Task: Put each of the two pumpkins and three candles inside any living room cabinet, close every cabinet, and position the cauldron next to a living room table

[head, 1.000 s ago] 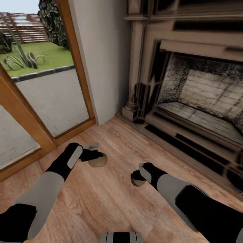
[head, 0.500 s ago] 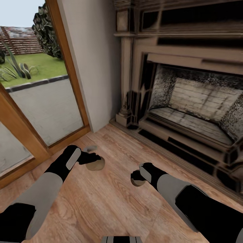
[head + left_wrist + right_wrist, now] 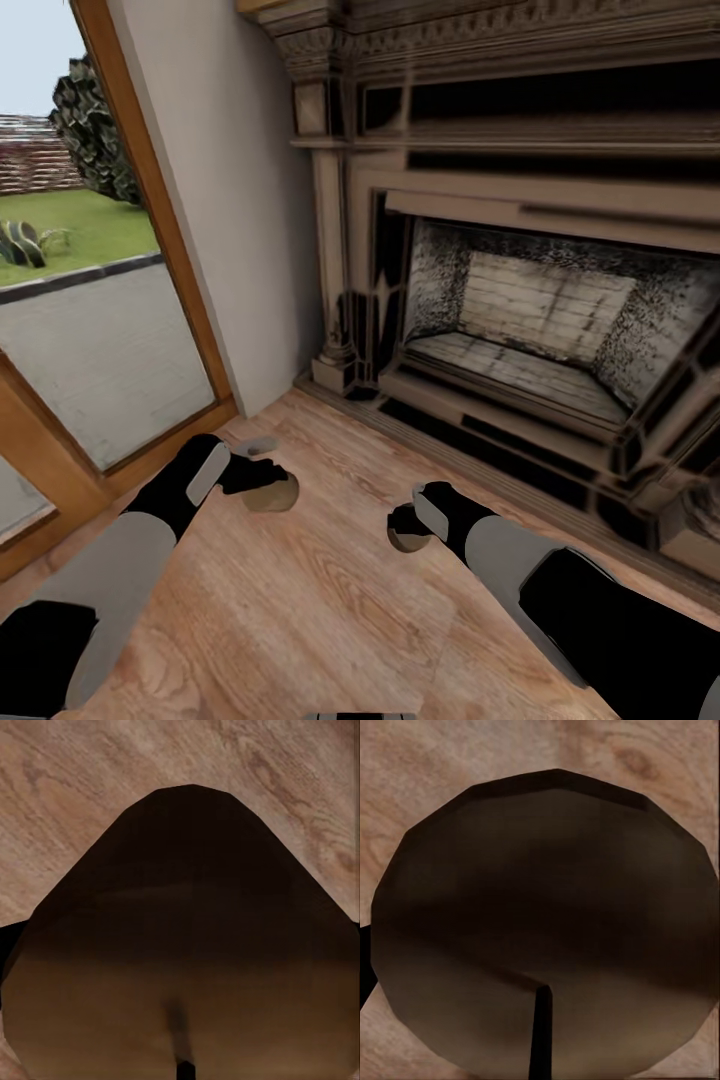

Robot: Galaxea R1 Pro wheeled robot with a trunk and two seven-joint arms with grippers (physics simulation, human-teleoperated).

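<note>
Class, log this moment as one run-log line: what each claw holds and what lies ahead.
left claw: shut on candle | right claw: shut on second candle | ahead: fireplace

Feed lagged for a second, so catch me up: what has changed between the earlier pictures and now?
The view swung right: the fireplace slid left and shows more, the glass door slid off toward the left edge. That is the camera turning. Unchanged: the left claw and the right claw each hold a tan candle low over the wood floor.

Fireplace corner, wood floor
Stone fireplace w/ brick firebox at right; glass door, wood frame, at left.
</note>
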